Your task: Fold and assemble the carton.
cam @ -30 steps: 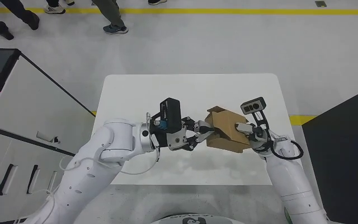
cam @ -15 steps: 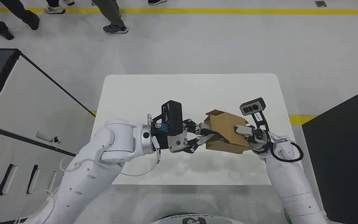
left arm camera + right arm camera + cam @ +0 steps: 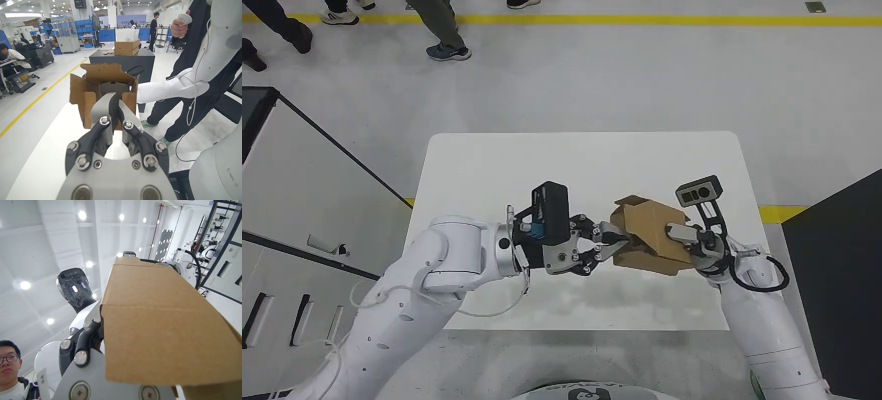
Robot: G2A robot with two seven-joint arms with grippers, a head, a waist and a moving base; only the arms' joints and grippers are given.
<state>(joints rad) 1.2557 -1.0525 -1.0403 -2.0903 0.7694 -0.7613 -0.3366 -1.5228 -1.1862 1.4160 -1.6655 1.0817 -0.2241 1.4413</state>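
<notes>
We start w/ the table [image 3: 482, 180]: white, and the carton [image 3: 647, 232] is over its right part, betw. the two arms and tilted. Whether it touches the tabletop or hangs just above it, we can't tell. The carton is brown corrugated card, part-erected, so we judge it v. light. It should be stiff across each panel but ready to hinge at the scored folds, easy to dent if squeezed hard, and matt rather than slippery. Best hold, in our view, is on a full wall close to a corner fold, where the card is stiffest. A loose flap would just swing. The left gripper [image 3: 115, 99] is at the carton's open end, its fingers drawn together w/ the tips right at the mouth; if any card is nipped betw. them, we can't say. The right gripper [image 3: 682, 234] is at the opposite end, tight against the carton wall. It's clamped on that wall. On views: the top view gives the layout, i.e. one arm per end, but not the inside. The left wrist view looks into the box. It shows a hollow interior, the top flap [image 3: 101, 71] standing up w/ a ragged edge, the side flap [image 3: 75, 89] splayed outward, and the inner tabs [image 3: 89, 102] folded part-way in. The right wrist view gives the outside instead, a plain panel w/ one crease across it.
</notes>
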